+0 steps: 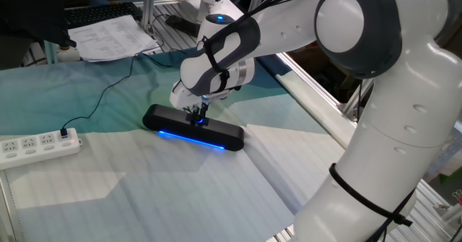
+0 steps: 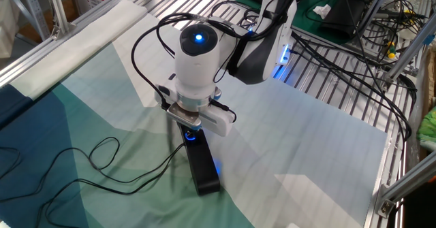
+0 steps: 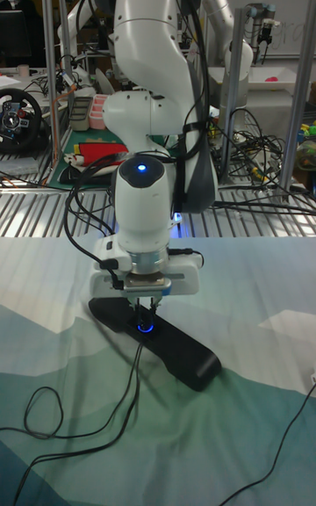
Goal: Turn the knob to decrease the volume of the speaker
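Jaws look pinched on the knob (image 3: 143, 327) beneath my gripper (image 3: 144, 316); if grip slips or I over-twist, the speaker (image 1: 192, 128) below could skid.

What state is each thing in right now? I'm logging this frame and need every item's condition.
claw: pointing straight down, fingers closed on the knob
knob: lit blue, gripped
speaker: lying flat on the cloth, front strip glowing blue, so powered on
cable: loose, looped across the cloth
power strip: lying flat, one plug inserted at its right end
papers: stacked flat at the table's far edge
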`<act>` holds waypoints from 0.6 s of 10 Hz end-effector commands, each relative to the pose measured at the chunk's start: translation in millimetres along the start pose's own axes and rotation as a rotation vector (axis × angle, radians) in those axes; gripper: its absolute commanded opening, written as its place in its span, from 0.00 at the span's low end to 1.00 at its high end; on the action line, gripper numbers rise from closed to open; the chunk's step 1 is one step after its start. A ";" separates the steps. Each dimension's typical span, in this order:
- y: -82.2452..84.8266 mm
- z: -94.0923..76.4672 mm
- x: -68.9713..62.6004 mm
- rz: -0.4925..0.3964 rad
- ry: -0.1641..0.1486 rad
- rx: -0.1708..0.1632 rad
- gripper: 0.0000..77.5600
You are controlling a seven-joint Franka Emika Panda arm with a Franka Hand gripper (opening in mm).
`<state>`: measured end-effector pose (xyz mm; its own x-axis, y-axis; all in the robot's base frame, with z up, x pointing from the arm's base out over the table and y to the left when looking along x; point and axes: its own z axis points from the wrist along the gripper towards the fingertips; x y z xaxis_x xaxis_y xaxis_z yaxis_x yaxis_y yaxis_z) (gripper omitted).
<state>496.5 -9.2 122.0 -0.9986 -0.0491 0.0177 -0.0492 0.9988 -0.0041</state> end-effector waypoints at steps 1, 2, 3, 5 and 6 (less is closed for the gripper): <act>1.2 0.0 0.2 -0.012 -0.007 -0.001 0.02; 1.5 -0.1 0.3 -0.017 -0.009 0.000 0.02; 1.6 -0.1 0.4 -0.012 -0.012 0.000 0.02; 1.7 -0.2 0.4 -0.011 -0.016 0.000 0.02; 1.7 -0.2 0.4 -0.013 -0.016 -0.001 0.02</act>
<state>495.9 -8.3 122.0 -0.9983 -0.0584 0.0025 -0.0584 0.9983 -0.0044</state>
